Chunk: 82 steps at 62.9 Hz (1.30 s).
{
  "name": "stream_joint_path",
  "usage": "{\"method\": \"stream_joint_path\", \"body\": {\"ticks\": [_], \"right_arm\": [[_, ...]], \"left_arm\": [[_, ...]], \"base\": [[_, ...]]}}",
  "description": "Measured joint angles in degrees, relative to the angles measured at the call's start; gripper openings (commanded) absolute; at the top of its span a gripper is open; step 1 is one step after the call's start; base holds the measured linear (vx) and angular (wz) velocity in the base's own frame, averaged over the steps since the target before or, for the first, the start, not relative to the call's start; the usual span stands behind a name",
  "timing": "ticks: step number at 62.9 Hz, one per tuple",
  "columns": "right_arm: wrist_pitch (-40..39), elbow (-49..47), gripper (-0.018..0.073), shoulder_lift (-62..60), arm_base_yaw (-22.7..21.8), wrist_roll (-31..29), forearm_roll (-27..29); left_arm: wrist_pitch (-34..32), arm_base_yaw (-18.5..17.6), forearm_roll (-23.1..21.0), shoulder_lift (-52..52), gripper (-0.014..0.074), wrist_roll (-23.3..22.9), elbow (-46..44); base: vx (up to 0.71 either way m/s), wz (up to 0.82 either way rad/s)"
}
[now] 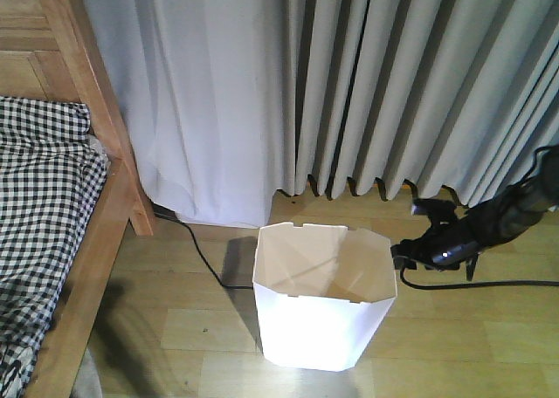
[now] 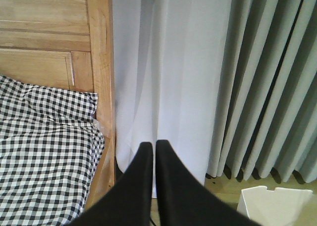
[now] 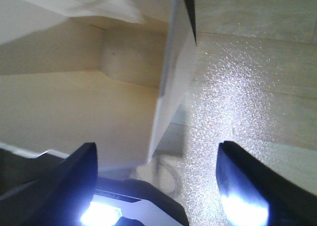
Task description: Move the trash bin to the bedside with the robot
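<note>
The white faceted trash bin point(image 1: 323, 319) stands on the wooden floor, right of the bed's wooden rail point(image 1: 92, 241) with checked bedding point(image 1: 39, 197). My right gripper point(image 1: 403, 257) is at the bin's right rim. In the right wrist view it point(image 3: 156, 159) is open, and the bin's wall edge point(image 3: 171, 87) stands between the two fingers, one finger inside the bin and one outside. My left gripper point(image 2: 150, 146) is shut and empty, held in the air facing the bed post point(image 2: 101, 62) and curtain. The bin's rim point(image 2: 275, 203) shows at the lower right of the left wrist view.
Grey and white curtains point(image 1: 349, 84) hang behind the bin down to the floor. A black cable point(image 1: 199, 250) runs over the floor between bed post and bin. Another black cable point(image 1: 489, 284) trails from the right arm.
</note>
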Motion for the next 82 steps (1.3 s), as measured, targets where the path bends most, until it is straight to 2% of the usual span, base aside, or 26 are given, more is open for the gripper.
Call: {"method": "stream_joint_path", "body": {"ticks": [11, 21, 49, 63, 82], "right_arm": [[-1.5, 12.6, 0.0501, -14.4, 0.1, -9.4, 8.6], [-4.6, 21.8, 0.0501, -31.1, 0.1, -12.1, 9.4], [-6.8, 36.0, 0.0501, -78.9, 0.1, -12.4, 9.6], [-7.9, 45.5, 0.0501, -99.6, 0.1, -8.1, 9.6], [-5.8, 56.7, 0.0501, -127.3, 0.1, -7.0, 11.9]], "left_arm": [[0.0, 0.0, 0.0, 0.0, -0.0006, 0.0, 0.0], [0.0, 0.0, 0.0, 0.0, -0.0006, 0.0, 0.0], [0.0, 0.0, 0.0, 0.0, -0.0006, 0.0, 0.0], [0.0, 0.0, 0.0, 0.0, -0.0006, 0.0, 0.0], [0.0, 0.0, 0.0, 0.0, -0.0006, 0.0, 0.0]], "base": [[0.00, 0.00], [0.00, 0.00], [0.00, 0.00], [0.00, 0.00], [0.00, 0.00]]}}
